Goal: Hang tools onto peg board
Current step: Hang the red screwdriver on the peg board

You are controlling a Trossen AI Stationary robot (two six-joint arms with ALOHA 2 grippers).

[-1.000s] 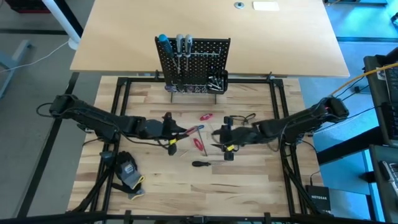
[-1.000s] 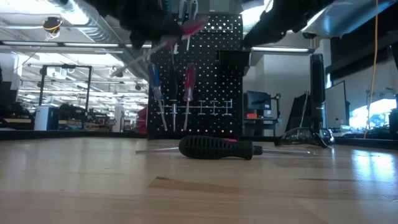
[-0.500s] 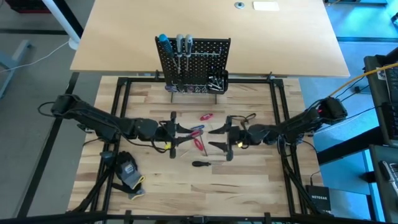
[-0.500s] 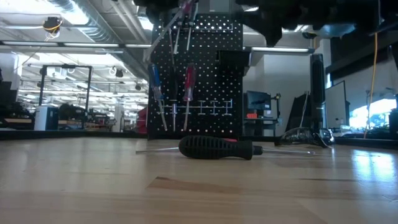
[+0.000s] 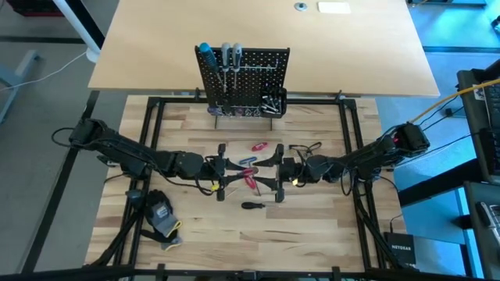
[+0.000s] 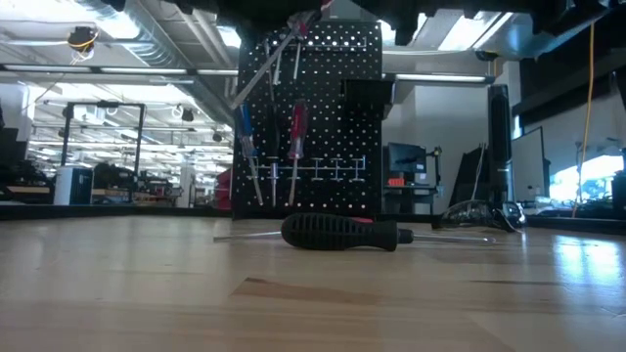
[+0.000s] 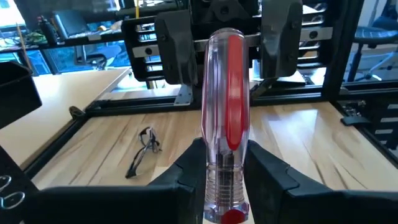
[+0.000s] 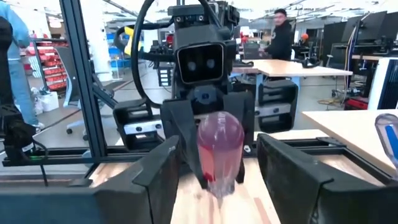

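**Red screwdriver held tilted between two facing grippers**

The left gripper [image 5: 226,165] is clamped on the clear-and-red handle of a red screwdriver [image 7: 227,134], its fingers [image 7: 186,171] pressing the handle's ribbed end from both sides. The handle's long axis runs up and away from the left wrist, its rounded butt pointing at the right gripper [image 5: 275,168]. Seen from above, that axis lies roughly along the 9-to-3 line, butt toward 3 o'clock, above the middle of the wooden table [image 5: 328,226].

The right gripper faces it with jaws spread wide; in the right wrist view its fingers [image 8: 155,177] stand either side of the butt without visibly touching it. The two arms reach in from 9 and 3 o'clock and nearly meet at the centre.

On the table, a black-handled screwdriver [image 5: 251,206] lies at 6 o'clock of the grippers, its long axis also 9-to-3. A small red tool [image 5: 258,147] lies at 12 o'clock of them, and a pair of glasses [image 7: 144,149] rests on the wood.

The peg board [image 5: 242,78] stands upright at the far edge, at 12 o'clock, with a blue-handled screwdriver [image 5: 205,53] and grey-handled ones hung shaft-down along its left side. A black-and-yellow glove [image 5: 160,215] lies at 7 o'clock.
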